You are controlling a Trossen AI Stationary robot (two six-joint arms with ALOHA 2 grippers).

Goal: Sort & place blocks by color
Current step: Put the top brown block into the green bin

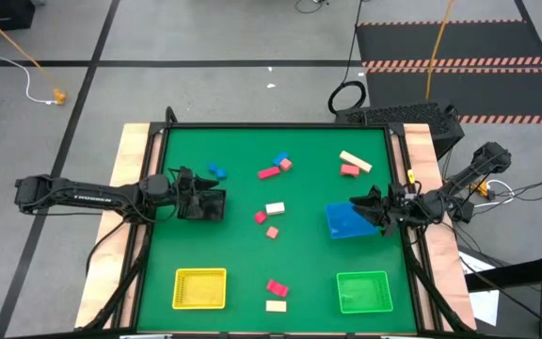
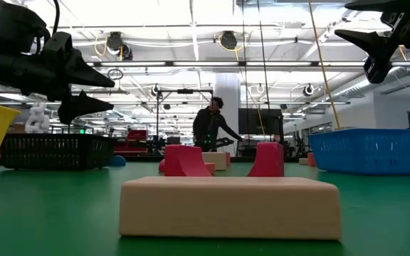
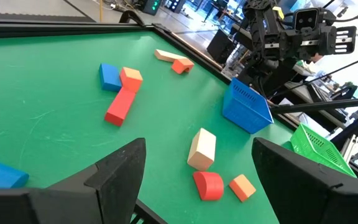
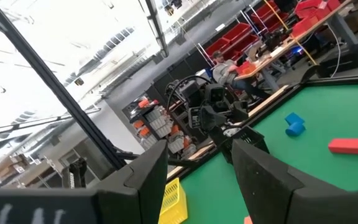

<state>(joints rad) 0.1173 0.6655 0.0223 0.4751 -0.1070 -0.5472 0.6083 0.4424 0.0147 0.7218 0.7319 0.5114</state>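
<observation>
From above, the blocks point(image 1: 275, 209) are scattered mid-desk, two blue ones close by the left claw. The left claw point(image 1: 216, 204) hangs spread and empty over the black tray point(image 1: 207, 211); the right claw point(image 1: 358, 207) is spread and empty over the blue tray point(image 1: 344, 223).

Low down, a cream bar point(image 2: 230, 207) sits right up front.

Left wrist cam shows open green desk point(image 3: 42, 106) ahead of its fingers point(image 3: 114, 171), with a cream block point(image 3: 202, 149) further out.
</observation>
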